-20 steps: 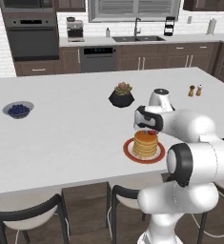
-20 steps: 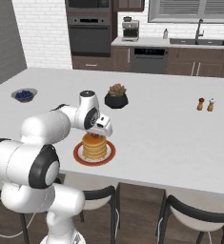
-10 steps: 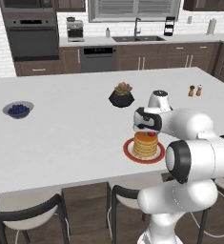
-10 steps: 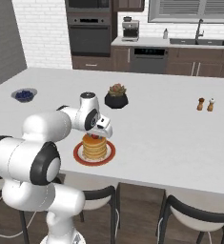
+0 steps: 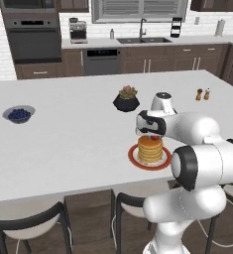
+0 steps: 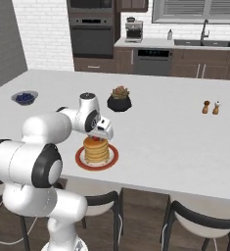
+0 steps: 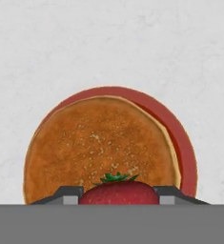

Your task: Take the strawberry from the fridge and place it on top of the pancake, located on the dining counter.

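Hand view: we see fingers [image 7: 70, 194] narrowly apart, clamping strawberry [image 7: 118, 191] above pancake [image 7: 99, 145]; base views add table [image 5: 63, 139].

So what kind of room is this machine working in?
A home kitchen, rendered rather than real. A built-in wall oven and a sink line the back wall, and a long white dining counter with chairs holds a plate of pancakes.

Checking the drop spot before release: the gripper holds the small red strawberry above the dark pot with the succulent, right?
Not the pot. The hand view shows the gripper holding the small red strawberry above the golden round pancake stack on its red-rimmed plate.
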Controlling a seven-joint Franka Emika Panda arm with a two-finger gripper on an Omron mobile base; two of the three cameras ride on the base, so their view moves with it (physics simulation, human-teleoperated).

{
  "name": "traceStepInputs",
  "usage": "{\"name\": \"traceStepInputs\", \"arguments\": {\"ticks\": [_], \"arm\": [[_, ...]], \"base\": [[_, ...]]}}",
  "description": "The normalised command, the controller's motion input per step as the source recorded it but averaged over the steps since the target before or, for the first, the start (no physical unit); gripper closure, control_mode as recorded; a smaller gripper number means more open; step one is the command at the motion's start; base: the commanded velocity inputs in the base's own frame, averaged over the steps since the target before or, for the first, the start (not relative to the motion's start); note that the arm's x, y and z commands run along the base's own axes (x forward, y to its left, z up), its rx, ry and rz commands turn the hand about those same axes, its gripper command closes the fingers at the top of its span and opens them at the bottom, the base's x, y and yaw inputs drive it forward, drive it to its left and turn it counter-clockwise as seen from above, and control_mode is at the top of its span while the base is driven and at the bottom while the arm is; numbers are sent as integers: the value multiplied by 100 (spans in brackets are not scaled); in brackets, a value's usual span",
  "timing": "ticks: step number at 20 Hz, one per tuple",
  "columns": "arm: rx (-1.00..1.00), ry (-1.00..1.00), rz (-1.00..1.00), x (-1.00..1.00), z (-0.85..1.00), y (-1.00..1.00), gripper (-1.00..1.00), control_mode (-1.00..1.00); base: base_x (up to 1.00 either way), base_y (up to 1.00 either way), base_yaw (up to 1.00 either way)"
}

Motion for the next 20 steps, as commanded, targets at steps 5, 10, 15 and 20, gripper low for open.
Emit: {"name": "traceStepInputs", "arguments": {"ticks": [5,10,15,20], "arm": [[0,0,0,2,0,4,100,-100],[0,0,0,0,0,0,100,-100],[0,0,0,0,-1,1,100,-100],[0,0,0,0,-12,0,100,-100]], "base": [[0,0,0],[0,0,0],[0,0,0],[0,0,0]]}}
